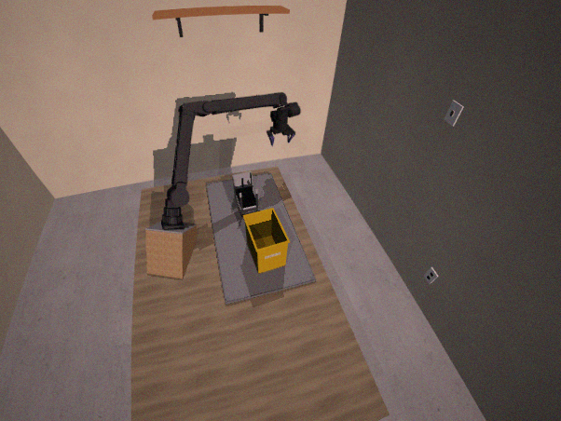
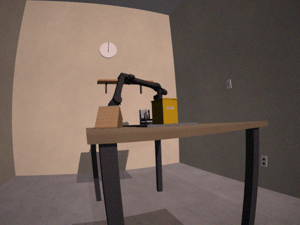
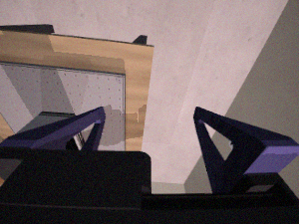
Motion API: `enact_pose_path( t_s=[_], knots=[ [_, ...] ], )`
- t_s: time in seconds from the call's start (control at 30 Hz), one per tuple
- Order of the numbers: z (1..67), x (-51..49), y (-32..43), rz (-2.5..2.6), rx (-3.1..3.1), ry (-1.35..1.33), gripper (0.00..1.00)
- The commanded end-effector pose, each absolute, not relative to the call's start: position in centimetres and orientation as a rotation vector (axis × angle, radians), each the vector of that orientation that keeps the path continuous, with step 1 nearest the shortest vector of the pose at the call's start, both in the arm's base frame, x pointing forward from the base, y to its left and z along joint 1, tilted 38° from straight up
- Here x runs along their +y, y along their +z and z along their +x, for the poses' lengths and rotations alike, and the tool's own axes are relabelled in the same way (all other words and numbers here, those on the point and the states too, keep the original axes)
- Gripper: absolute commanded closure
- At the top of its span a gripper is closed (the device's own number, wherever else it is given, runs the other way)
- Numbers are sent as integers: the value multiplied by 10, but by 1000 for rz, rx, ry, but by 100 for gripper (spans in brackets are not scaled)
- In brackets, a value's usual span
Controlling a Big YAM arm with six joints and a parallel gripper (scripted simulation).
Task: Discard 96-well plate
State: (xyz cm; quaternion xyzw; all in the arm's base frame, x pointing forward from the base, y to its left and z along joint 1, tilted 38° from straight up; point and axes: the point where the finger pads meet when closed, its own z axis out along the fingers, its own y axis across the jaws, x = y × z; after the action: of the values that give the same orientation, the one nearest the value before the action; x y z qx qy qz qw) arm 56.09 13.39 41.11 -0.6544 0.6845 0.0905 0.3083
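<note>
The dark stack rack K1 (image 1: 246, 194) stands on the grey mat behind the yellow bin W1 (image 1: 266, 238). The plates in it are too small to tell apart. In the low side view the rack (image 2: 145, 117) stands left of the bin (image 2: 165, 110). My gripper (image 1: 280, 136) hangs high in the air, above and to the right of the rack, fingers wide open and empty. In the wrist view the open fingers frame the floor and the table's far corner; only a dark edge of the rack shows behind the left finger.
The arm's base sits on a wooden block (image 1: 169, 249) at the left of the grey mat. The bin stands upright, touching or nearly touching the rack's front. A wall shelf (image 1: 221, 12) hangs high behind the arm.
</note>
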Motion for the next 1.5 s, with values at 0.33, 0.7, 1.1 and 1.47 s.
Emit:
enact_pose_path(
  t_s=[0.33, 0.7, 1.1, 1.47],
  knots=[
    [560, 132, 417, -1724, 1803, 228, 0],
    [537, 101, 433, -1534, 1951, 271, 0],
    [516, 94, 422, -1243, 2185, 407, 0],
    [490, 50, 405, -799, 2430, 533, 0]
  ],
)
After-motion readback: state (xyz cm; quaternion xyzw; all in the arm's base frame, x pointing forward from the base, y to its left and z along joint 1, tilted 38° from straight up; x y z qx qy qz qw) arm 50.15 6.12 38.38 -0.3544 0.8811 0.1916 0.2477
